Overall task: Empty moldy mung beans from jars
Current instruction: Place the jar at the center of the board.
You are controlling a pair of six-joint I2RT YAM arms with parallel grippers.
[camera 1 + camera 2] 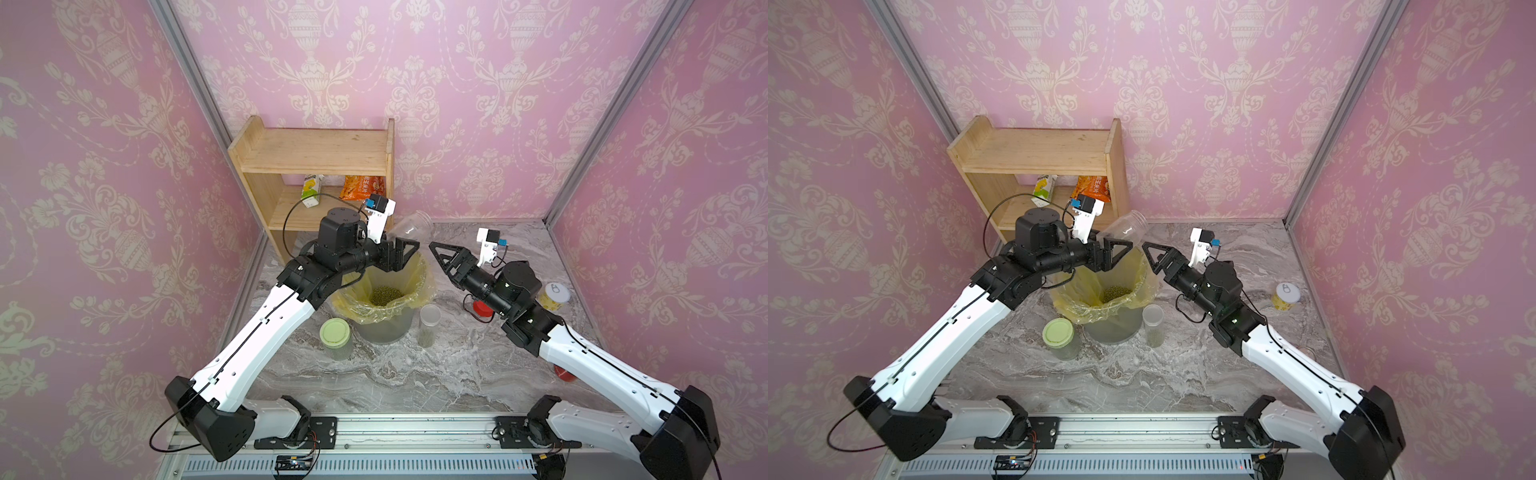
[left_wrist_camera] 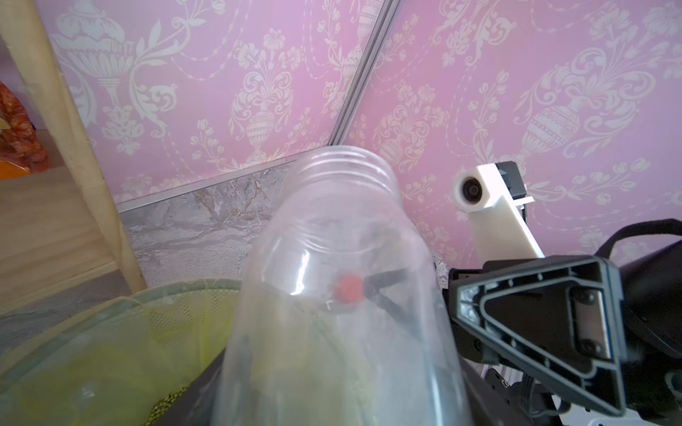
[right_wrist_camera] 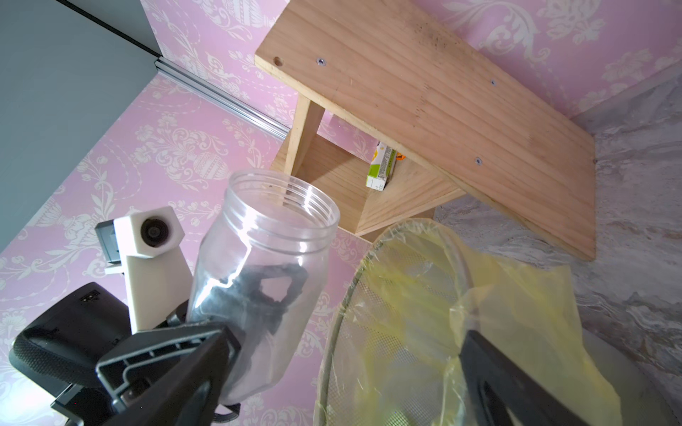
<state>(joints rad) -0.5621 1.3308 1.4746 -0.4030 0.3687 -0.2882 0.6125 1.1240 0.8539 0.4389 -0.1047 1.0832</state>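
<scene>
Left wrist view is filled by one clear jar (image 2: 332, 295), lidless and empty. Both top views show the left fingers (image 1: 404, 250) (image 1: 1116, 249) clamped on its lower body. The jar is tilted so that its open mouth points up and away from those fingers, toward the back wall. Directly below the left fingers stands a bin (image 1: 357, 311) lined with a yellow bag. The mung beans (image 1: 385, 295) lie as a green heap at its bottom. The right fingers (image 1: 446, 251) are spread apart with nothing between them. They are level with the left fingers, across the bin rim, near the jar but not touching it. On the counter (image 1: 415, 374), on the near side of the bin from both sets of fingers, stand two closed jars with green contents. One is a wide jar (image 1: 336, 334) with a pale green lid; the other is a slim jar (image 1: 429, 318) with a whitish lid. A red lid (image 1: 482, 309) lies on the counter behind the right fingers, under that wrist. A yellow tin (image 1: 555, 296) stands beyond that arm.
</scene>
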